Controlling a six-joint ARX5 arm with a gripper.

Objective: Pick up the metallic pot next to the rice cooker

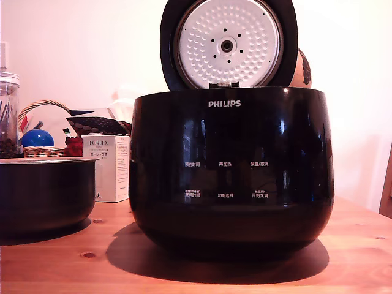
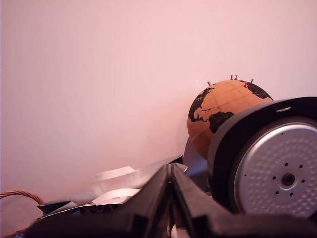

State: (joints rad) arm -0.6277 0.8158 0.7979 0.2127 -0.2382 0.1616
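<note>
Gripper [image 2: 171, 198], low centre of the wrist view: fingers pressed together, holding nothing. Metallic pot [image 1: 44, 193] sits lower left of the exterior view, beside the rice cooker [image 1: 231, 168], approx. untouched. We advise: open fully, descend over the pale rim, clamp one wall. Count: 1 pot, 1 cooker, 1 globe [image 2: 218, 111].

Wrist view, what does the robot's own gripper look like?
Only the gripper shows, low in the wrist view: two matte black, angular fingers that taper to meeting tips. No cables or markings are visible. The arm does not appear in the exterior view.
</note>
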